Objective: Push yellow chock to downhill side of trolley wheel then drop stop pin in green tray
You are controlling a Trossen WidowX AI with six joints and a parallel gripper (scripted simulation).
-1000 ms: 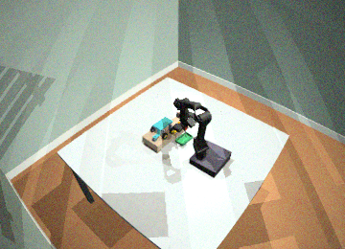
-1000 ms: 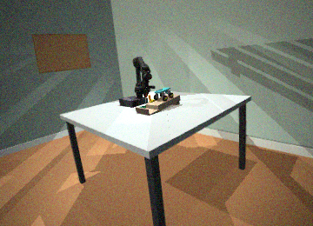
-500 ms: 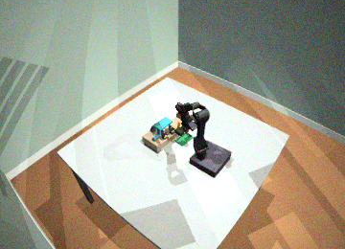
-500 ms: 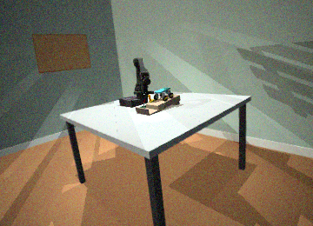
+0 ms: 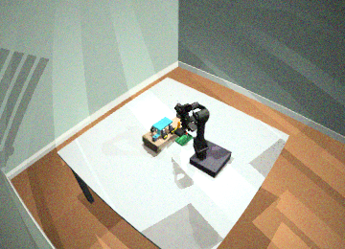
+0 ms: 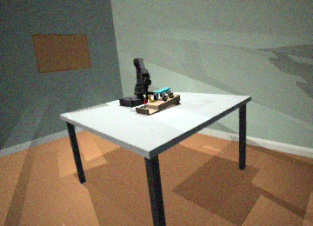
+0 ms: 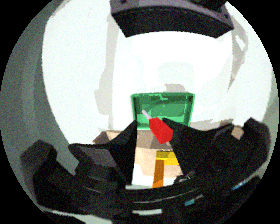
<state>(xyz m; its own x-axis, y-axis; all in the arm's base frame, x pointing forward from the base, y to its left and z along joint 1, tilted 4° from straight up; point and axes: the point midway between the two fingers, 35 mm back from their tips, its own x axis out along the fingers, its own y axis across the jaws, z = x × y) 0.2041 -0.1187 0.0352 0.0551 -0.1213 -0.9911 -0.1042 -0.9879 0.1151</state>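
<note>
The red-headed stop pin [image 7: 161,131] [image 6: 144,100] is tilted between the parted fingers of my gripper [image 7: 149,121], its grey shaft pointing toward the green tray [image 7: 162,107] [image 5: 184,139]. The gripper is partly open, and the pin's head lies near the right finger, not clamped. The trolley [image 5: 163,124] [image 6: 163,92], with a teal roof, stands on the wooden ramp [image 5: 155,144] [image 6: 164,104]. The chock's orange handle [image 7: 158,173] [image 5: 179,124] and yellow body [image 7: 167,158] show beyond the pin. Whether the chock touches a wheel is too small to tell.
The arm's dark base [image 5: 211,158] [image 6: 130,102] stands on the white table [image 5: 115,165] [image 6: 113,128], on the other side of the tray from the ramp. The tray lies close beside the ramp's low end.
</note>
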